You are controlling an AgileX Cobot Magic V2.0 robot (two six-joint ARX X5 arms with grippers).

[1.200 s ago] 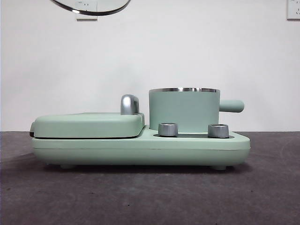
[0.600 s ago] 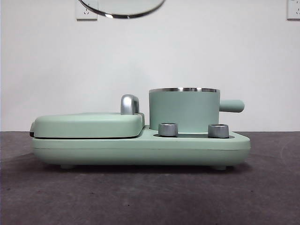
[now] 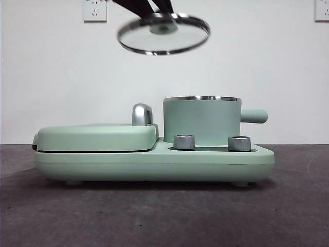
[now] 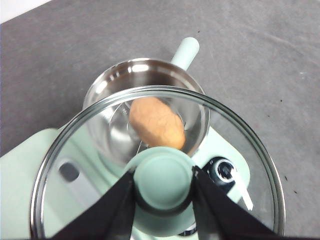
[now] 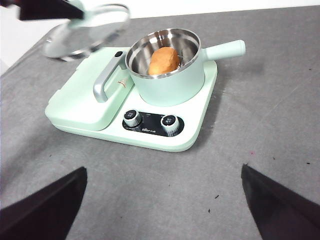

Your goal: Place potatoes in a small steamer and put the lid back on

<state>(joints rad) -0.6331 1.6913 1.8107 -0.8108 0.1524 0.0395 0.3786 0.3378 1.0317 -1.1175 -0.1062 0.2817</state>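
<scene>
Clamped on the small mint-green knob of the lid (image 4: 155, 165) is the left end effector (image 4: 164, 192), its two black jaws pressed against either side of the knob so that the glass disc is held in the air, slightly tilted. Seen from the front, the lid (image 3: 163, 34) is carried high above the appliance and somewhat toward the griddle cover (image 3: 97, 137) side of the small steamer (image 3: 201, 121), not yet over its steel rim. Through the glass in the left wrist view, the potato (image 4: 156, 122) is seen lying inside the steel bowl of the steamer, so the first part of the task is judged complete. The coming move is judged to turn on one offset: the steamer's mouth lies below the lid and off toward the side handle (image 3: 254, 116), so the lid must be carried sideways until centred, levelled, then lowered. How far the lid sits forward or back of the rim cannot be read well from the level front view. The right end effector (image 5: 162, 210) is held open and well clear above the table (image 5: 280, 125), looking down on the appliance.
</scene>
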